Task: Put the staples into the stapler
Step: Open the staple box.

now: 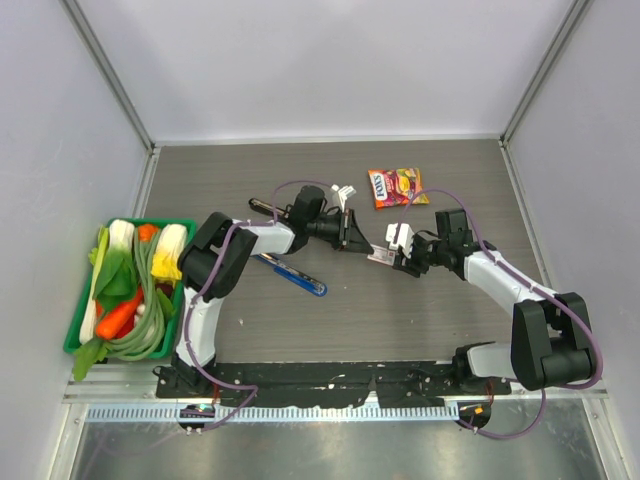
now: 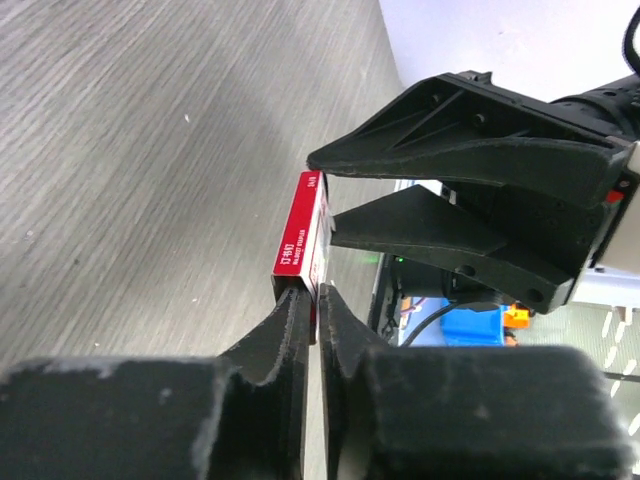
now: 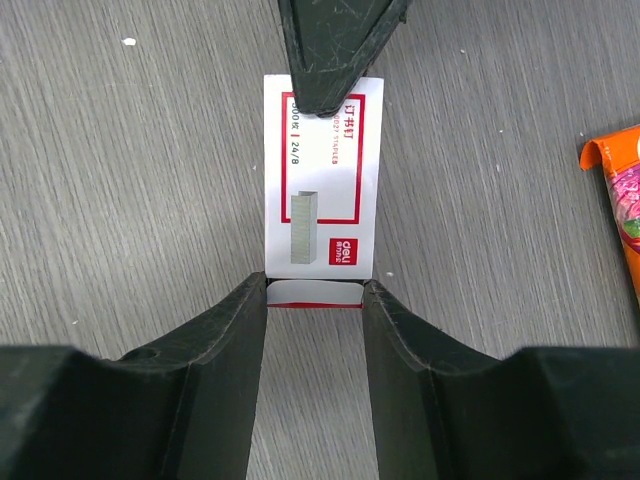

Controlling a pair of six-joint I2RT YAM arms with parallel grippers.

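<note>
Left tool [image 2: 308, 298] and right tool [image 3: 315, 292] both pinch the staple box [image 3: 322, 200]; no staples out, loading seemingly not started.

Staple box [image 3: 322, 190] far end covered by the left hand [image 3: 335, 85], orange snack bag [image 3: 618, 215] cut off at right edge

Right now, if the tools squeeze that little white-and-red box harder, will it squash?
Probably a little. The staple box looks like thin card with a flap sticking out, so it may crumple. Seen edge-on in the left tool it is slim, so it likely bends. With the right tool gripping the other end, pulling might tear it.
</note>
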